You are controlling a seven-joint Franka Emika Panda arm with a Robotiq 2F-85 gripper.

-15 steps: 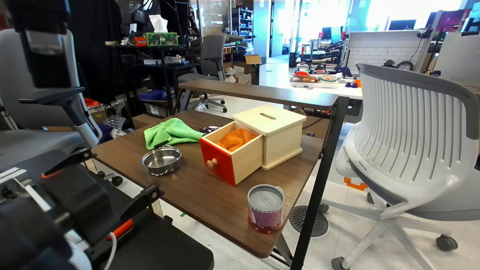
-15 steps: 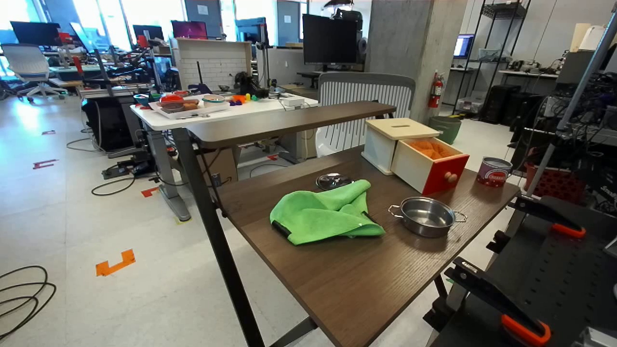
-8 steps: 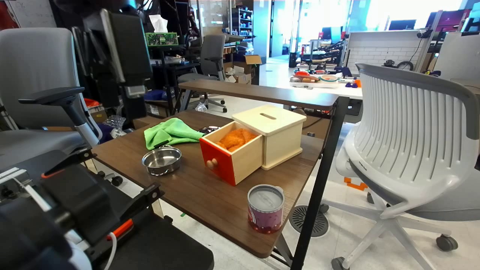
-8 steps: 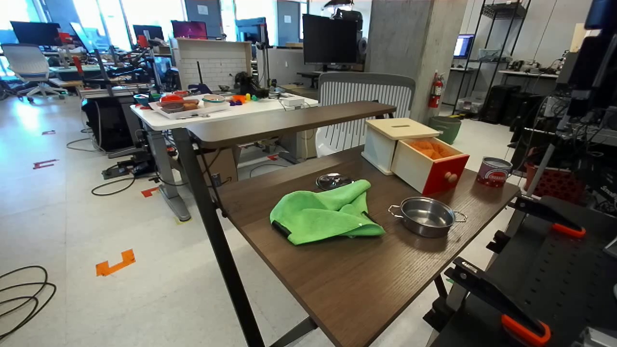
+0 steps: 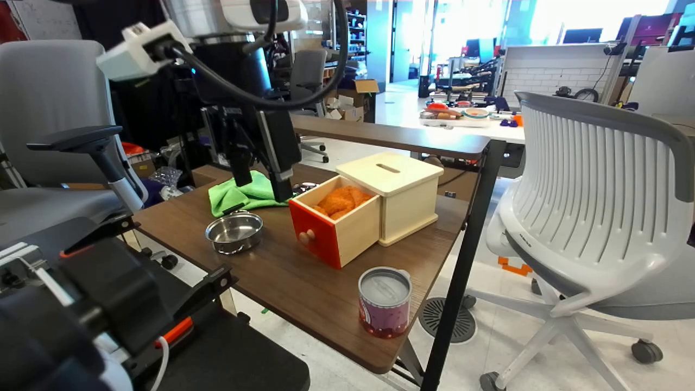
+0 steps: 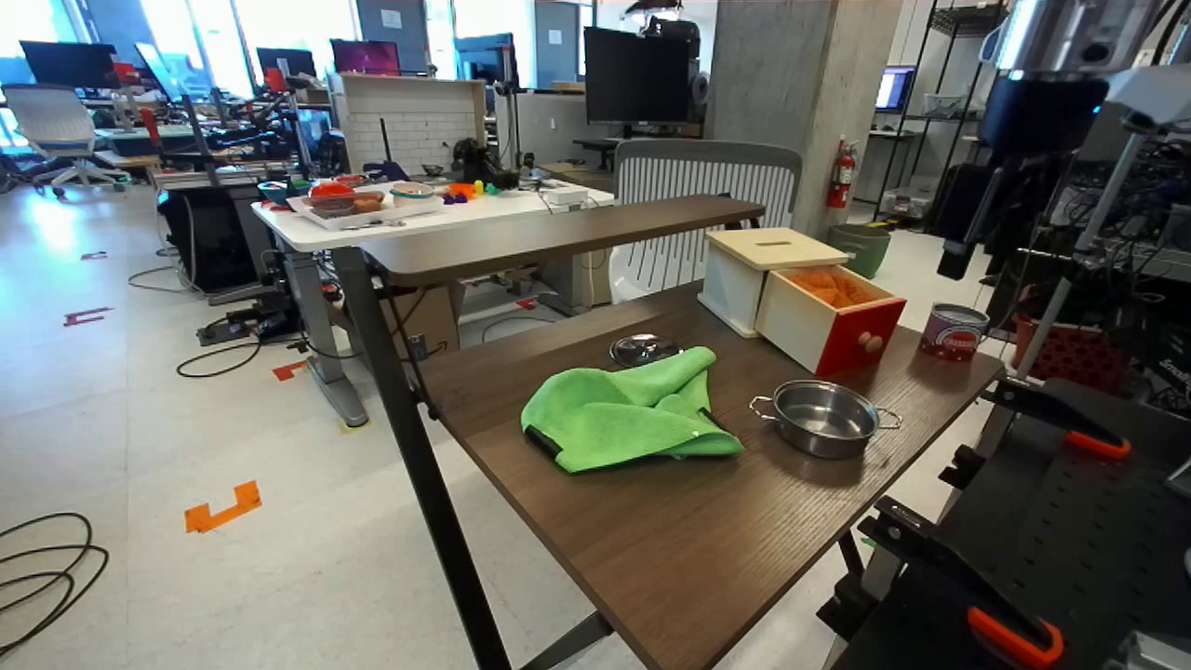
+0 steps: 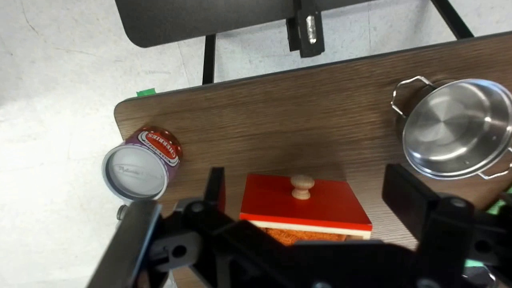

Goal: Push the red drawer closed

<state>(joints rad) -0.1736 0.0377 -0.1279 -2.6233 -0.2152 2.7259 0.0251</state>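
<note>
Wrist view – gripper (image 7: 305, 179) spread – red drawer (image 7: 276, 197) nr & out

One table (image 6: 707, 549), and mostly singles on it.
From where I'm standing I count one red drawer (image 5: 320, 228) with one wooden knob (image 7: 302, 184), one pale box (image 5: 411, 209), one can (image 5: 385, 304), one green cloth (image 6: 623, 409), one steel pot (image 6: 826, 441) with two handles (image 7: 409, 81), and one shiny lid-like piece (image 6: 645, 350). The orange fluff (image 5: 342, 203) in the drawer could be one bundle or several; I can't tell. There's one pincer (image 7: 308, 190) too, with two fingers (image 7: 408, 200), and I make it two black clamps (image 6: 963, 572).
</note>
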